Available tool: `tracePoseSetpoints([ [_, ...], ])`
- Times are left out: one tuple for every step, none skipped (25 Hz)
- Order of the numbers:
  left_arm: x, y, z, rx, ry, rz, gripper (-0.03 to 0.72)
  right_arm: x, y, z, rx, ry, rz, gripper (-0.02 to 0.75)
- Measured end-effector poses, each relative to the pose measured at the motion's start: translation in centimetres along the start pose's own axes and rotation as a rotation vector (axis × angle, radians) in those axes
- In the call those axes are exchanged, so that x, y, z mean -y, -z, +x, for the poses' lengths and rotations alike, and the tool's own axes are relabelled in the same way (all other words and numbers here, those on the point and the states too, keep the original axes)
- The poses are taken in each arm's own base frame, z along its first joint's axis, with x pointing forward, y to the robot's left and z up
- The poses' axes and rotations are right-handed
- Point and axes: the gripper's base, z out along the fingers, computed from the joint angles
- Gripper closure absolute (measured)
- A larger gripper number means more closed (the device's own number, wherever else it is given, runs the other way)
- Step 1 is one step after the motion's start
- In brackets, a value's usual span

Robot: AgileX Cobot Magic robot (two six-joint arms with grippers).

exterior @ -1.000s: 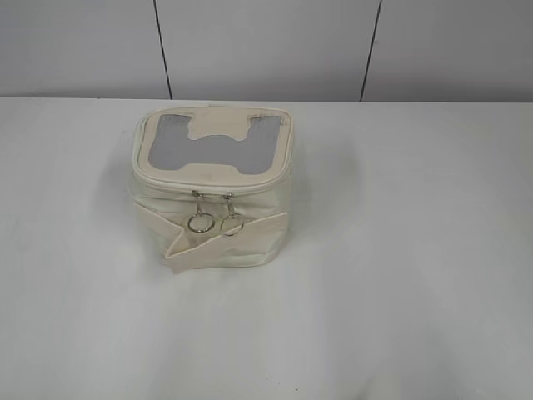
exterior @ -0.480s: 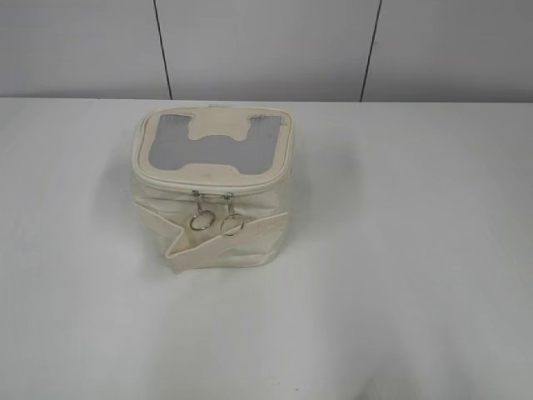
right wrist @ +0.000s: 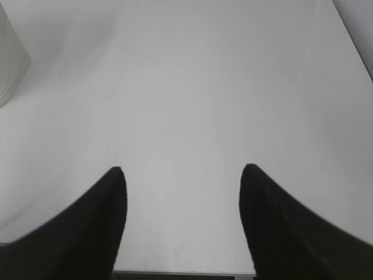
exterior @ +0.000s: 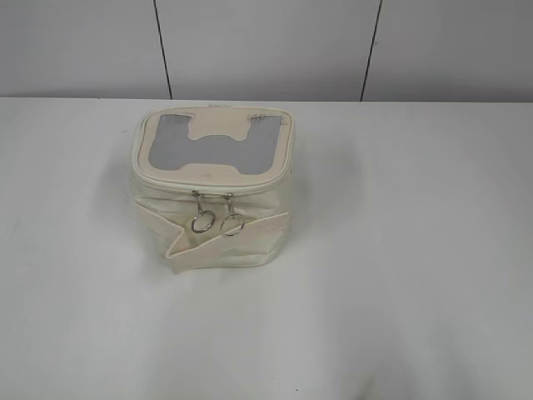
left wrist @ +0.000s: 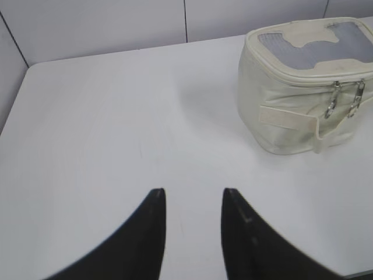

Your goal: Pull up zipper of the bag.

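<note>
The cream boxy bag (exterior: 212, 192) with a grey H-shaped lid panel stands on the white table, left of centre in the exterior view. Its zipper (exterior: 212, 187) runs along the lid edge, with two silver sliders side by side at the front and ring pulls (exterior: 216, 222) hanging down. A flat cream strap (exterior: 225, 237) crosses its front. The bag also shows at the upper right of the left wrist view (left wrist: 303, 87), with the pulls (left wrist: 344, 102). My left gripper (left wrist: 192, 195) is part shut and empty, far from the bag. My right gripper (right wrist: 183, 172) is open and empty; only the bag's edge (right wrist: 9, 58) shows there.
The white table (exterior: 400, 250) stretches around the bag, with a grey panelled wall (exterior: 266, 46) behind it. The table's near edge shows at the bottom of the right wrist view (right wrist: 186, 272). Neither arm appears in the exterior view.
</note>
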Motion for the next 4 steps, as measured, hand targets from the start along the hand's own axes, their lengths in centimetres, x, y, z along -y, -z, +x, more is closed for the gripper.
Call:
tracePoseSetpoints([
  [0.0, 0.0, 0.0, 0.0, 0.0, 0.0, 0.443, 0.0, 0.0, 0.0, 0.0, 0.0, 0.0, 0.252],
  [0.0, 0.0, 0.0, 0.0, 0.0, 0.0, 0.443, 0.0, 0.0, 0.0, 0.0, 0.0, 0.0, 0.252],
  [0.0, 0.0, 0.0, 0.0, 0.0, 0.0, 0.443, 0.0, 0.0, 0.0, 0.0, 0.0, 0.0, 0.252],
  [0.0, 0.0, 0.0, 0.0, 0.0, 0.0, 0.443, 0.0, 0.0, 0.0, 0.0, 0.0, 0.0, 0.252],
])
